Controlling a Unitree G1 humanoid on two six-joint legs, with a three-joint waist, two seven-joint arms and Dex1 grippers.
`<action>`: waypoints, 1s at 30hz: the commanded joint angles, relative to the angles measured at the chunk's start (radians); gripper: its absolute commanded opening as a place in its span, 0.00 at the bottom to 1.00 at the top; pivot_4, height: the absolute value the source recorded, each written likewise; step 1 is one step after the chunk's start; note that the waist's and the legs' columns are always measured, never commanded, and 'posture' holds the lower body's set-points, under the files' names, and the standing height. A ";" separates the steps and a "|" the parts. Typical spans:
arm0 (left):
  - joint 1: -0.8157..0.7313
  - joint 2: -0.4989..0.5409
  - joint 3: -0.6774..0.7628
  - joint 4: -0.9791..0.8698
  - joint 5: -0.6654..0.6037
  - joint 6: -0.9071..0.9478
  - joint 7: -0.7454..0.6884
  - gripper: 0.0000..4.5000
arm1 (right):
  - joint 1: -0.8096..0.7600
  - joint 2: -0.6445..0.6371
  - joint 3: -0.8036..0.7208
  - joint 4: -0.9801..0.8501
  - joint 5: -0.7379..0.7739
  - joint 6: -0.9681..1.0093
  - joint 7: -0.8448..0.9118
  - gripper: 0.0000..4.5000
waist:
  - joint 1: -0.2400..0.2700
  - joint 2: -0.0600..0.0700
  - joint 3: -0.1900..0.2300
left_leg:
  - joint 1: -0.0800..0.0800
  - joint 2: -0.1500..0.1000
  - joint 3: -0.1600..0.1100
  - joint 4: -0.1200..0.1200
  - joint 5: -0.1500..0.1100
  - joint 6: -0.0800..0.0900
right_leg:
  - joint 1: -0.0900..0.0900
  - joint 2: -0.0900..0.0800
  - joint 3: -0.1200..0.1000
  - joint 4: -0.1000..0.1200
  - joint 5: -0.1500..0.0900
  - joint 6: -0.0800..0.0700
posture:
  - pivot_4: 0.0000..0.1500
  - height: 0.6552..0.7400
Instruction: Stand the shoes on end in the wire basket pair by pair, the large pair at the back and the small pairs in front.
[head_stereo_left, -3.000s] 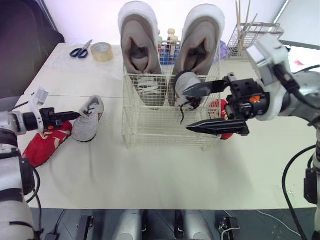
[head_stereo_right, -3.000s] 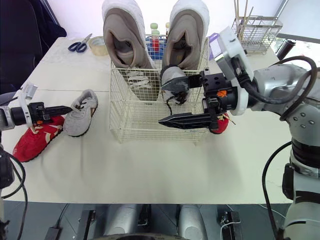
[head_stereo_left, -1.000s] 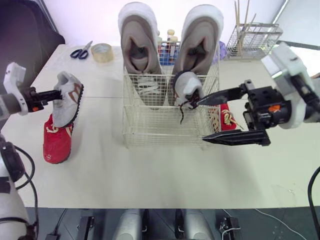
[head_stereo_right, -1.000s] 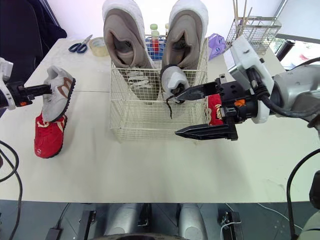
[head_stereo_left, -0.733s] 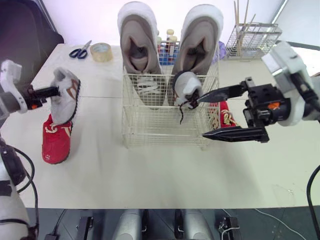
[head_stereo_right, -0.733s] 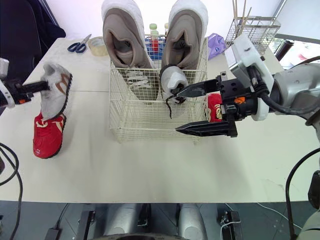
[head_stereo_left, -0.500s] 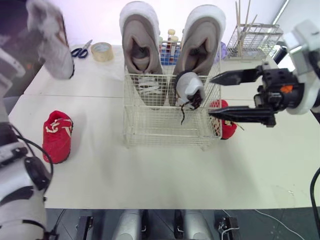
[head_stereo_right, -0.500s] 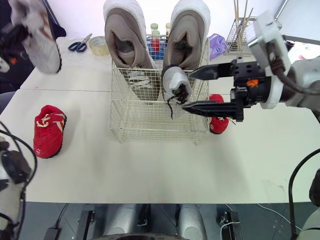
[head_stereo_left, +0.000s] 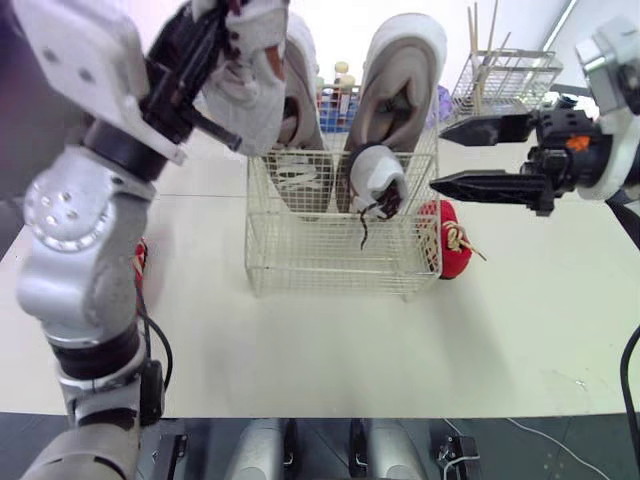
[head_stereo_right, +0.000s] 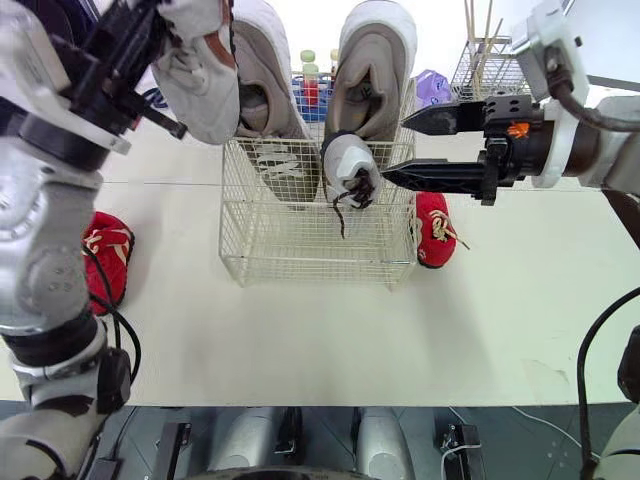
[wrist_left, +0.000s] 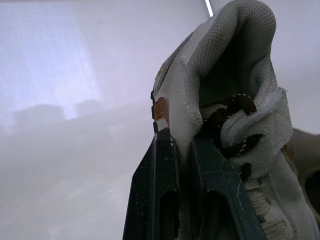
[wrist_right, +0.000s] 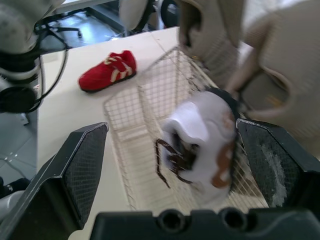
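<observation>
My left gripper (wrist_left: 181, 140) is shut on the heel collar of a small grey shoe (head_stereo_left: 250, 80). It holds the shoe high over the left back corner of the wire basket (head_stereo_left: 300, 250). That shoe partly hides the left one of the large beige pair (head_stereo_left: 300, 100); the right large shoe (head_stereo_left: 405, 80) stands on end at the back. The other small grey shoe (head_stereo_left: 375, 180) stands in the basket's front right. My right gripper (head_stereo_left: 440, 155) hangs open just right of it, holding nothing. One red shoe (head_stereo_left: 450, 240) lies right of the basket, another (head_stereo_right: 105, 255) at the left behind my arm.
A wire rack (head_stereo_left: 500, 75) with sticks stands at the back right. Bottles (head_stereo_left: 340, 75) sit behind the basket, and a purple item (head_stereo_right: 430, 85) lies beside them. The table in front of the basket is bare.
My left arm has swung up and right, carrying the grey shoe from above the red shoe to over the basket. My right gripper has risen and drawn back slightly, still open.
</observation>
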 joint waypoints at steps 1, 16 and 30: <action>0.046 -0.078 -0.059 0.060 0.051 -0.157 0.000 0.01 | 0.000 -0.039 -0.020 -0.045 -0.010 0.024 0.006 1.00 | 0.007 0.001 0.000 | 0.000 0.000 0.000 0.000 0.000 0.000 | 0.000 0.000 0.000 0.000 0.000 0.000 | 1.00 1.00; 0.112 -0.278 -0.215 0.469 0.225 -0.673 -0.023 0.01 | 0.126 -0.103 -0.284 -0.218 0.280 0.358 -0.218 1.00 | 0.048 0.005 -0.003 | 0.001 0.000 -0.002 0.002 0.000 0.001 | 0.004 -0.002 -0.002 -0.002 0.001 -0.001 | 1.00 1.00; 0.247 -0.318 -0.266 0.635 0.315 -0.851 -0.014 0.01 | 0.166 -0.106 -0.316 -0.214 0.432 0.344 -0.354 1.00 | 0.048 0.009 -0.006 | 0.004 0.000 -0.005 0.002 -0.002 0.003 | 0.010 -0.003 -0.006 -0.005 0.001 -0.001 | 1.00 1.00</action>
